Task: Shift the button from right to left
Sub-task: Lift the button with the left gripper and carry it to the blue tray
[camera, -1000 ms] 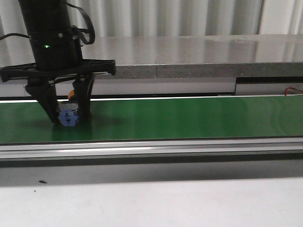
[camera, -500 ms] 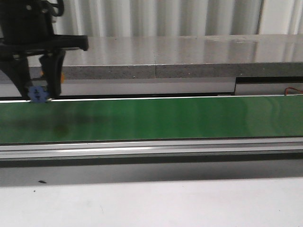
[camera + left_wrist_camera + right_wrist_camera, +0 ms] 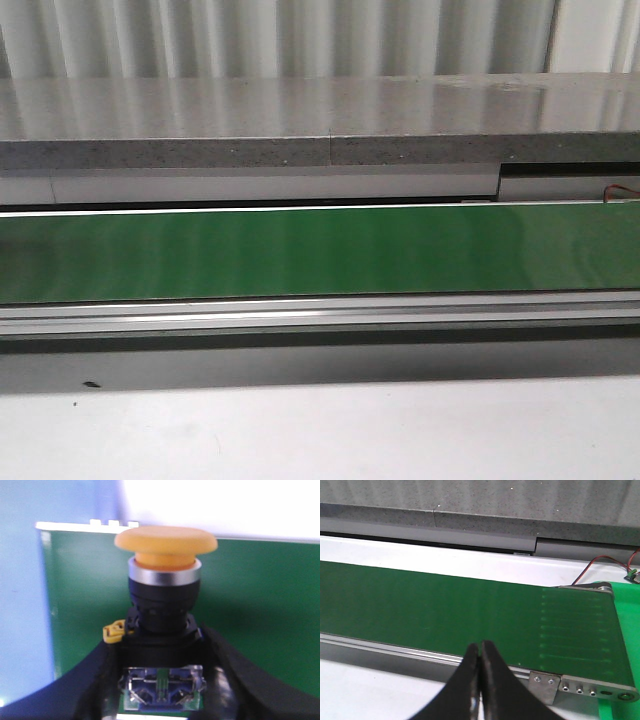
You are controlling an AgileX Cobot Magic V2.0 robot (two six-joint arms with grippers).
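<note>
In the left wrist view my left gripper (image 3: 162,680) is shut on the button (image 3: 165,595), holding it by its translucent blue-grey block with black fingers (image 3: 95,680) on both sides. The yellow cap, silver ring and black collar stick out beyond the fingers, above the green conveyor belt (image 3: 260,610). In the right wrist view my right gripper (image 3: 480,652) is shut and empty, above the near rail of the belt (image 3: 420,605). Neither gripper nor the button shows in the front view, where only the belt (image 3: 320,250) is seen.
A grey stone ledge (image 3: 320,120) runs behind the belt. The belt's metal rail (image 3: 320,315) runs along its near side, with a white tabletop (image 3: 320,430) in front. The belt's end roller and bracket (image 3: 585,685) and a red wire (image 3: 600,562) show in the right wrist view.
My left gripper, holding the button, lifted off the belt and moved left, out of the front view.
</note>
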